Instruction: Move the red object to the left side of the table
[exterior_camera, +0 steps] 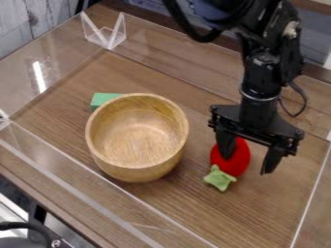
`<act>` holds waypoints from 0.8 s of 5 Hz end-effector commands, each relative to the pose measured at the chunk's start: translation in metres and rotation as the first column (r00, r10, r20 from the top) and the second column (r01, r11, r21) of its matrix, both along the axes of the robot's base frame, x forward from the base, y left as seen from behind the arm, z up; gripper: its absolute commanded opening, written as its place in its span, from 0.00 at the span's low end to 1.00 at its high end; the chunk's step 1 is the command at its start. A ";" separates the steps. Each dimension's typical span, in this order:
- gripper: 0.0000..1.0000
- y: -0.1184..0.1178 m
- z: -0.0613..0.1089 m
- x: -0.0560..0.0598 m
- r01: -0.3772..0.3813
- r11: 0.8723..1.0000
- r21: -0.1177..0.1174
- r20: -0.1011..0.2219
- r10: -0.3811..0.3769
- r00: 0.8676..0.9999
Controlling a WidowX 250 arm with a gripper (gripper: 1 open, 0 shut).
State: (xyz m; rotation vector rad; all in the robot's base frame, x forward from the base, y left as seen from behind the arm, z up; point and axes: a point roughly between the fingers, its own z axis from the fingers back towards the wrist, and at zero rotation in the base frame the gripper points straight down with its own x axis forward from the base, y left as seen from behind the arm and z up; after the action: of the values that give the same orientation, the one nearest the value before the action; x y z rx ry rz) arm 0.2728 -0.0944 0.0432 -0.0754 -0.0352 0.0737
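Your gripper [250, 155] straddles the toy strawberry [227, 155], jaws wide open; glossy skin may squirt toward 8 o'clock, against the wooden bowl [135, 137].

There is one table [155, 77] with clear walls around it. On it stands one wooden bowl [135, 136]. There is one red strawberry toy [229, 155], with one green leafy cap. One flat green piece [104, 99] lies behind the bowl. One robot arm is there, with one gripper [247, 153] that has two fingers. One small clear stand [104, 31] is at the far edge.
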 end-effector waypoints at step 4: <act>0.00 -0.002 0.010 0.029 -0.029 1.000 -0.002 0.080 0.029 0.996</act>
State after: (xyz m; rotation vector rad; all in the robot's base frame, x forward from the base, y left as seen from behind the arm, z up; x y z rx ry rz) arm 0.2935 -0.0940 0.0376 -0.0633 -0.0612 0.1052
